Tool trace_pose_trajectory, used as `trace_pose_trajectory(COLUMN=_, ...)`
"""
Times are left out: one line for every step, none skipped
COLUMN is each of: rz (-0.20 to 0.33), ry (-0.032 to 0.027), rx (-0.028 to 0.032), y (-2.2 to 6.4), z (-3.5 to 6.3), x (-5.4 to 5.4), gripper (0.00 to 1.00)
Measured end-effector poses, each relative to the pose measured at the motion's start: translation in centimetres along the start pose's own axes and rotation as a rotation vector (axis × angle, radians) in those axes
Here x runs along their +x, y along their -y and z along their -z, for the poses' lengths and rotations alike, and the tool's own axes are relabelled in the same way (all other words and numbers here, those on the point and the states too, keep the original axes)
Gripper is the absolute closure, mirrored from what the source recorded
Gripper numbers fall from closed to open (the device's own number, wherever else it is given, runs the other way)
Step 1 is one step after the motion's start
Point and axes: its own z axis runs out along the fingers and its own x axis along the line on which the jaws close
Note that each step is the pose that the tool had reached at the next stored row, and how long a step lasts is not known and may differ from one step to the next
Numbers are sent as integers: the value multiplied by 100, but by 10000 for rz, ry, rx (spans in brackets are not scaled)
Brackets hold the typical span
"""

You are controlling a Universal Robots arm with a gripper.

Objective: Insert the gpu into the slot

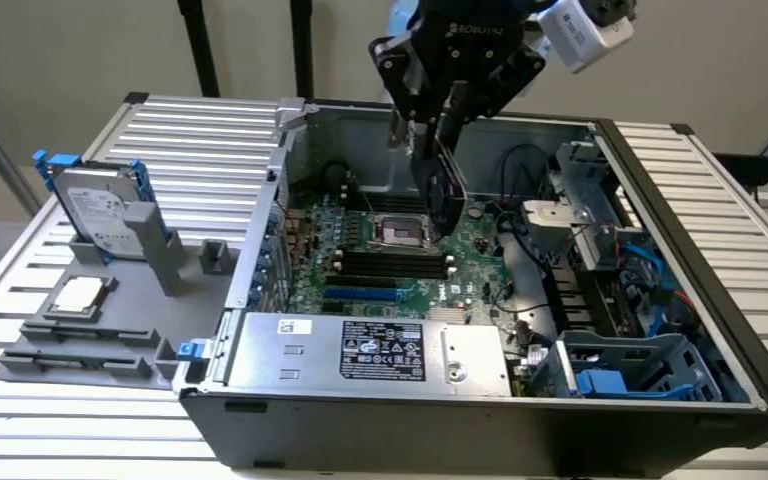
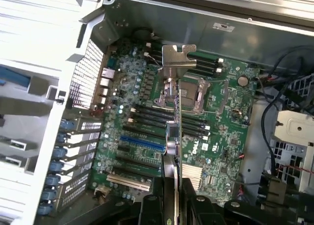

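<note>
Gripper jaws pinch the gpu edge-on, above the motherboard. Blue slot bare — card hangs to the exterior view's right of it, near the CPU socket. Pickup done; seating not yet.

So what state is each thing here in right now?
Flat black rectangular expansion card: gripped edge-on above the green motherboard, not inserted.
Long narrow bright blue plastic slot: empty.
Dark metal computer case: open, on its side.
Silver hard drive: standing upright outside the case.
Jaws: closed on the card.
</note>
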Motion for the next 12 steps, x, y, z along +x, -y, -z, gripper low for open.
trace_pose_trajectory(rz=185, ry=-14, rx=7, y=0, z=0, x=0, gripper=74)
trace_pose_trajectory(rz=370, ry=-28, rx=13, y=0, z=0, x=0, gripper=74)
trace_pose_trajectory(rz=548, ry=-42, rx=21, y=0, z=0, x=0, gripper=74)
trace_pose_trajectory(rz=728, ry=-56, rx=29, y=0, z=0, x=0, gripper=74)
trace_pose_trajectory(rz=907, ry=-70, rx=35, y=0, z=-1, x=0, gripper=74)
trace_pose_trajectory(rz=1092, ry=-84, rx=44, y=0, z=0, x=0, gripper=74)
trace_pose_trajectory(rz=1270, ry=-98, rx=51, y=0, z=0, x=0, gripper=74)
trace_pose_trajectory(rz=1450, ry=-111, rx=57, y=0, z=0, x=0, gripper=74)
trace_pose_trajectory(rz=1634, ry=-126, rx=65, y=0, z=0, x=0, gripper=74)
trace_pose_trajectory(rz=1813, ry=-140, rx=73, y=0, z=0, x=0, gripper=74)
trace_pose_trajectory(rz=1993, ry=-154, rx=80, y=0, z=0, x=0, gripper=74)
trace_pose_trajectory(rz=2171, ry=-168, rx=88, y=0, z=0, x=0, gripper=74)
